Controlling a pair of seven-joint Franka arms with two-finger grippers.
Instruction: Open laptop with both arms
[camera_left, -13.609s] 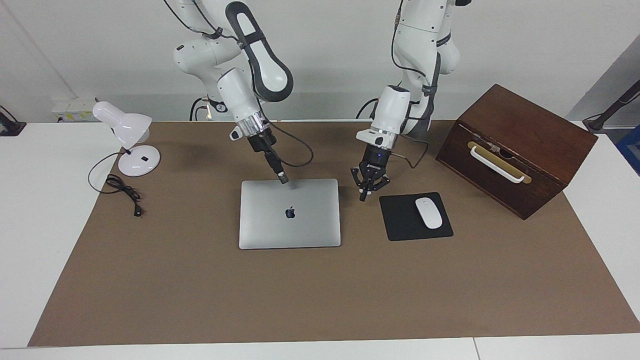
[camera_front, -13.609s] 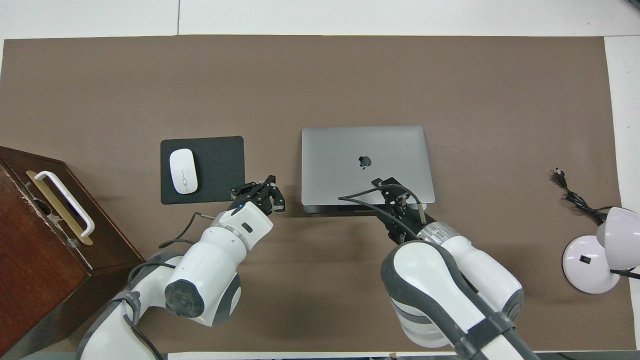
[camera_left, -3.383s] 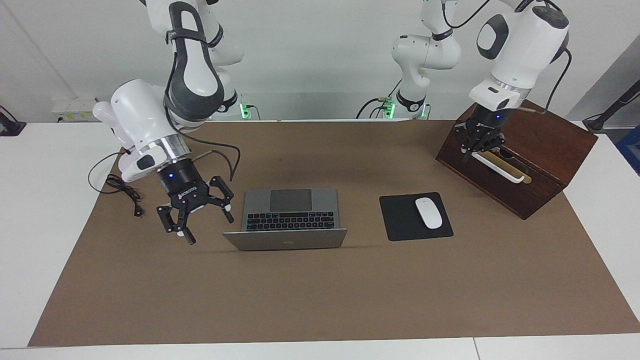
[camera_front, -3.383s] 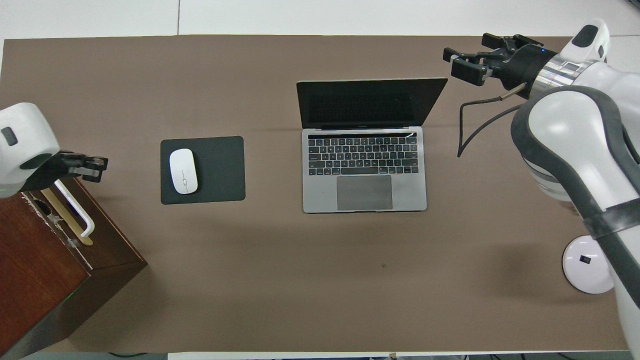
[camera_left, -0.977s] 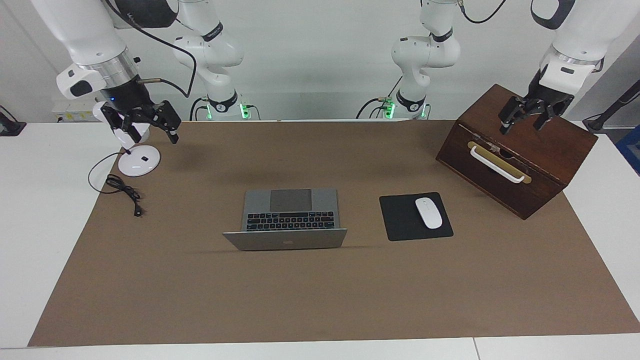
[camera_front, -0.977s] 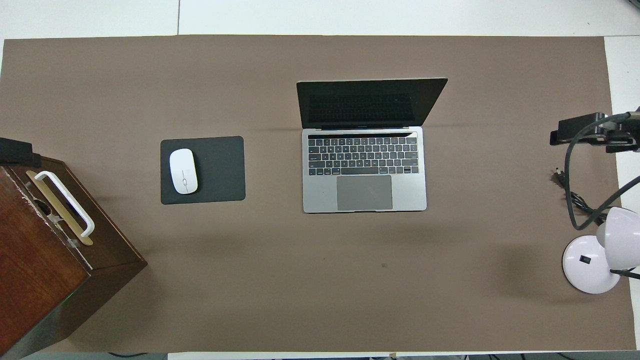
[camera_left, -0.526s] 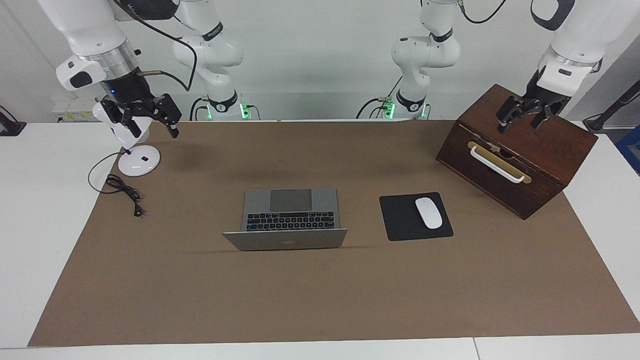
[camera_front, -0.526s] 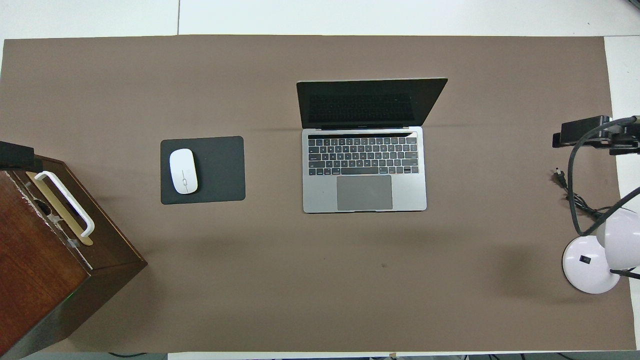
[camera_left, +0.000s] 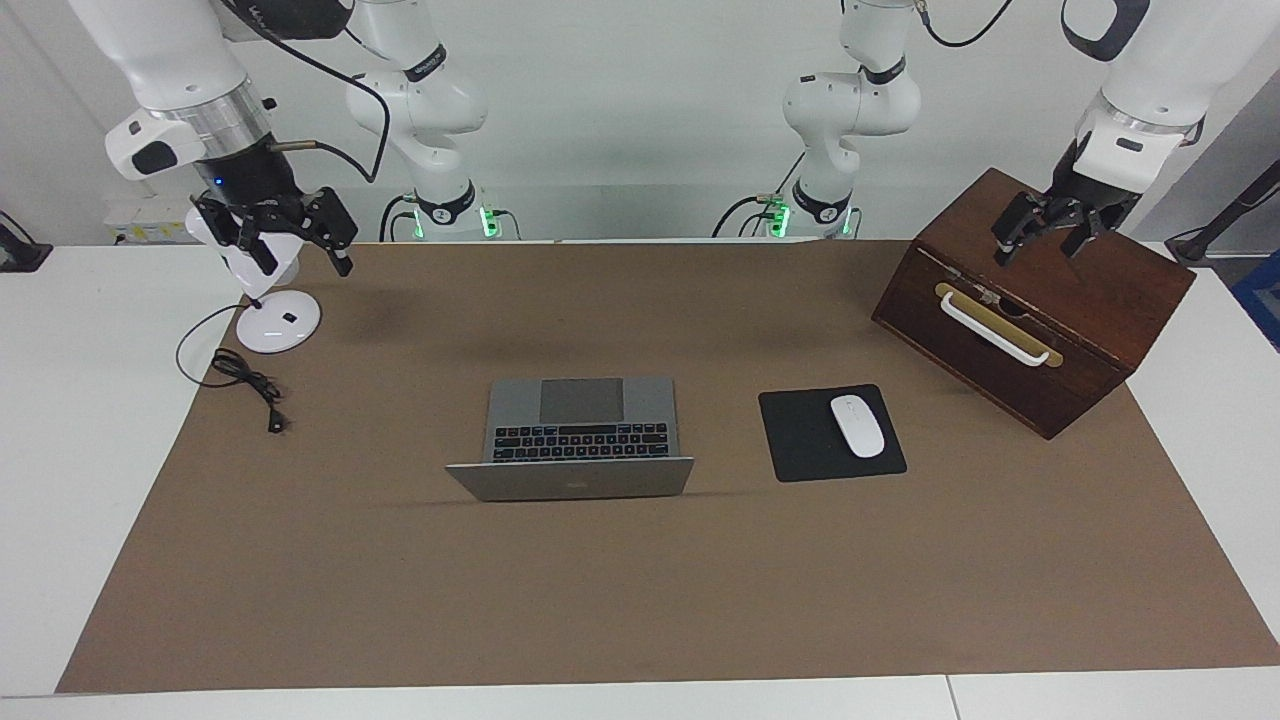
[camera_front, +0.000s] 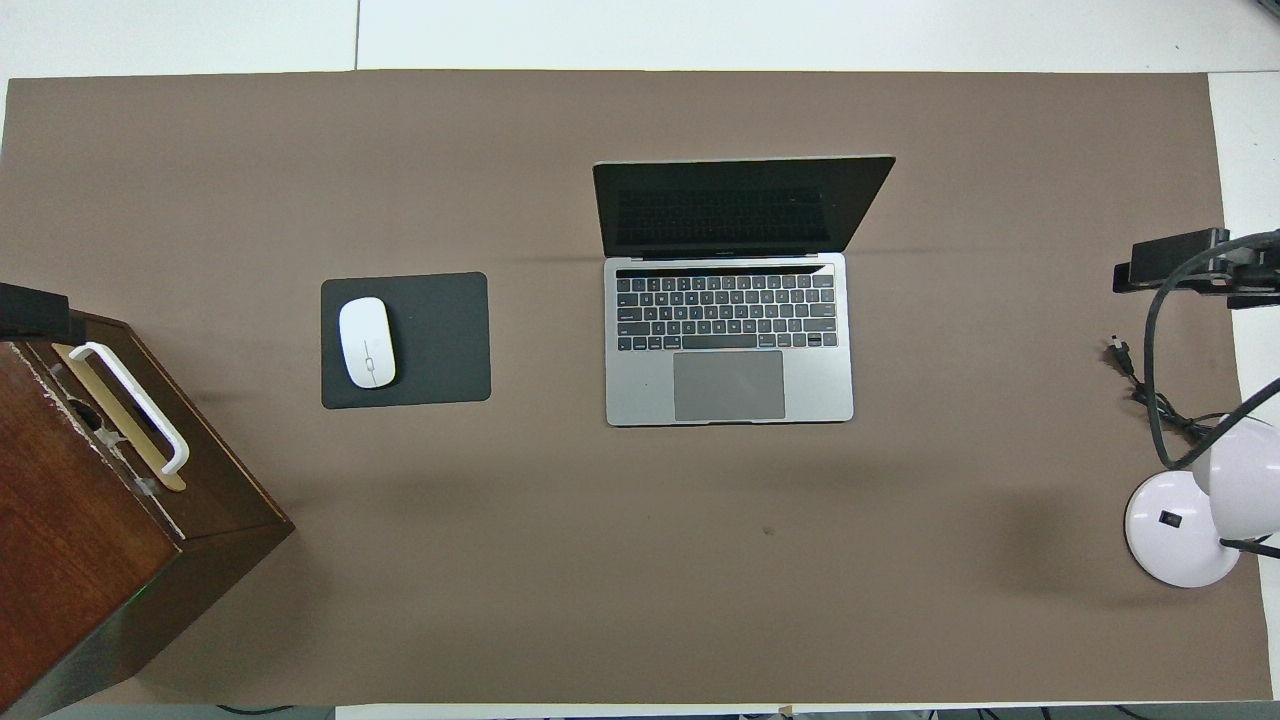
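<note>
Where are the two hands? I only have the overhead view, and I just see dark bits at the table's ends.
Observer: The left hand hangs open above the wooden box, touching nothing.
Operator: And the right one?
Observer: The right hand is open, raised over the lamp at the right arm's end.
Operator: Is anything holding the lid?
Observer: No. The laptop stands open on its own, the lid's silver back in plain sight.
</note>
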